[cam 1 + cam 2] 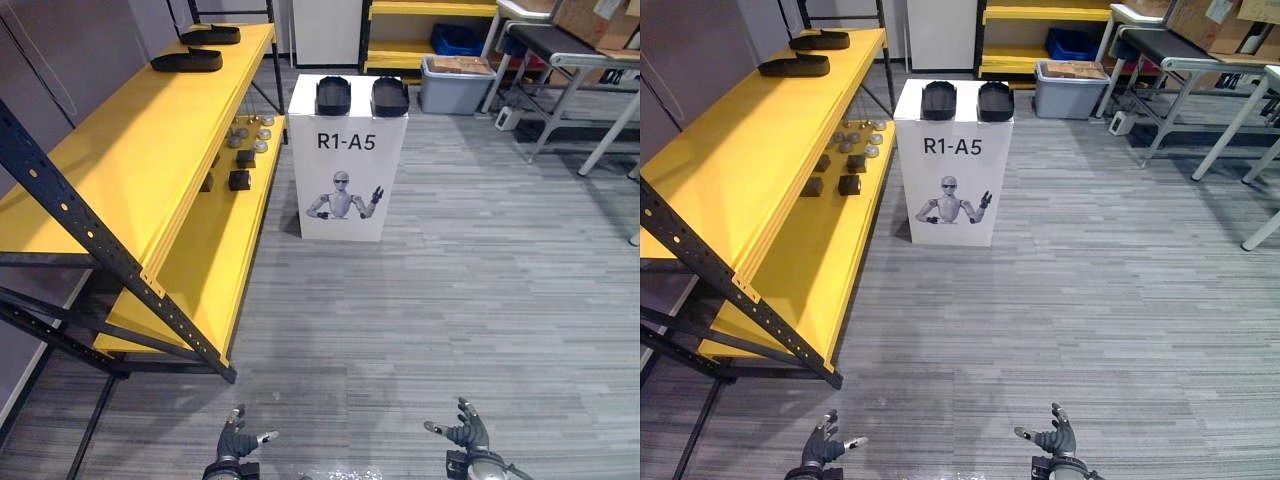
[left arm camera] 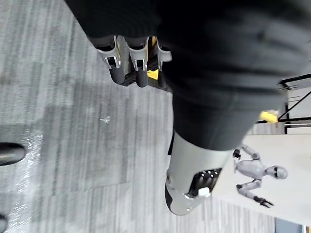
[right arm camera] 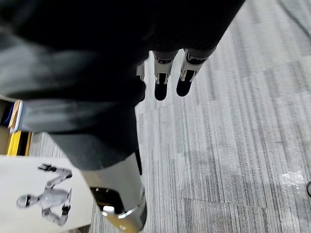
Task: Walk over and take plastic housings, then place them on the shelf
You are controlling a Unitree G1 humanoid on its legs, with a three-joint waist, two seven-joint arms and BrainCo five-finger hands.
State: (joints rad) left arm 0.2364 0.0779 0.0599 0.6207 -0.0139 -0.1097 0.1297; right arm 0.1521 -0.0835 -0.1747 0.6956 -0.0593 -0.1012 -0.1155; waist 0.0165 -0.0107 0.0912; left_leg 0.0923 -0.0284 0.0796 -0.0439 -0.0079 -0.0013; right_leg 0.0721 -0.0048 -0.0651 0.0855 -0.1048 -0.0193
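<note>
Two black plastic housings (image 1: 333,96) (image 1: 390,97) stand side by side on top of a white pedestal box (image 1: 345,180) ahead of me, across the grey floor. Two more black housings (image 1: 187,61) (image 1: 211,35) lie on the far end of the yellow shelf's top board (image 1: 120,170) on the left. My left hand (image 1: 236,438) and right hand (image 1: 468,432) hover low at the near edge of the view, far from the box. Both are open and hold nothing. In the wrist views their fingers (image 2: 129,63) (image 3: 167,77) hang straight over the floor.
The shelf's lower yellow board (image 1: 215,250) carries small dark blocks (image 1: 240,180) and round grey parts (image 1: 250,133). A grey bin (image 1: 453,85) and a blue crate (image 1: 455,38) sit behind the box. Metal-legged tables (image 1: 570,60) stand at the back right.
</note>
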